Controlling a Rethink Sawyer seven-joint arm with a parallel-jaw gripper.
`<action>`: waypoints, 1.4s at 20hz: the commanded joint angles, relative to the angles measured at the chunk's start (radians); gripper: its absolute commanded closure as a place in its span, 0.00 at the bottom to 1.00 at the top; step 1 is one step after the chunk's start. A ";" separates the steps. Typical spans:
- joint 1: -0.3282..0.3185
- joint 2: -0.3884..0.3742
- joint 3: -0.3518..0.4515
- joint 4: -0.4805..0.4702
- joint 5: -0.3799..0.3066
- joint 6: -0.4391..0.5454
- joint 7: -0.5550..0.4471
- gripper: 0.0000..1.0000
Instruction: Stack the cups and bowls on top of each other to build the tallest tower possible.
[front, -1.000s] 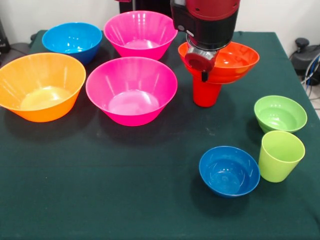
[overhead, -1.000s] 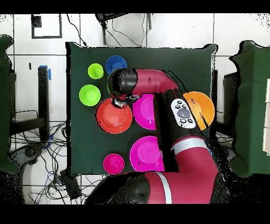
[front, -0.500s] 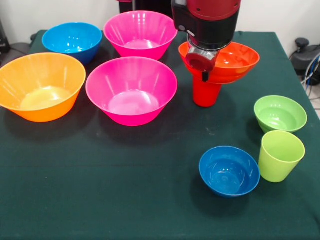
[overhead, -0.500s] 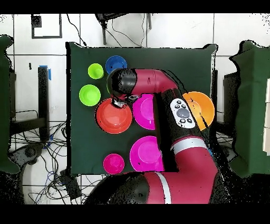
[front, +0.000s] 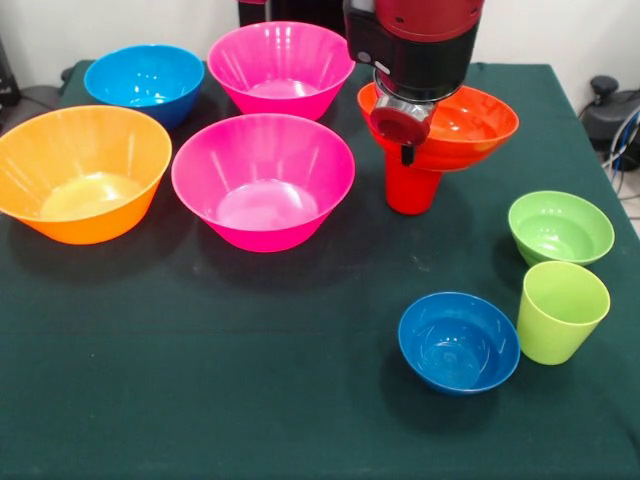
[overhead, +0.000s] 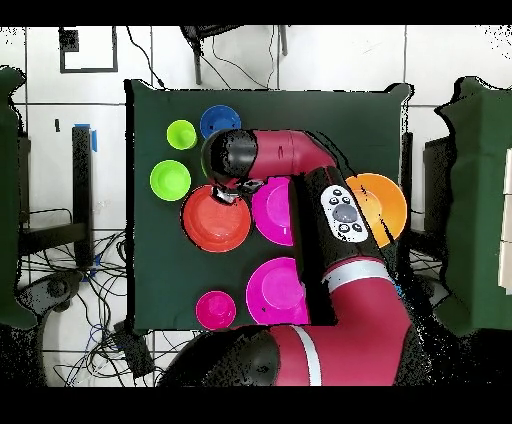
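The orange bowl (front: 455, 120) sits on the red cup (front: 412, 188) at two o'clock on the surface (front: 250, 380); the end effector (front: 402, 128), grip state unclear, should rise straight, avoiding the rim.

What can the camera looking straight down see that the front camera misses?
Only the overhead view shows the robot's whole arm, a small pinkish-red bowl near its base, and cables on the floor. Only the front view shows the red cup propping up the wide red-orange bowl, and the bigger blue bowl, which the arm covers from above. Both show the green cup, green bowl, small blue bowl, pink bowls and orange bowl.
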 joint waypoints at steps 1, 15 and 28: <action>0.027 0.008 -0.013 -0.054 -0.102 0.013 0.015 1.00; 0.040 0.017 -0.016 -0.059 -0.119 0.052 0.018 1.00; 0.037 0.001 -0.053 -0.070 -0.162 0.090 -0.001 1.00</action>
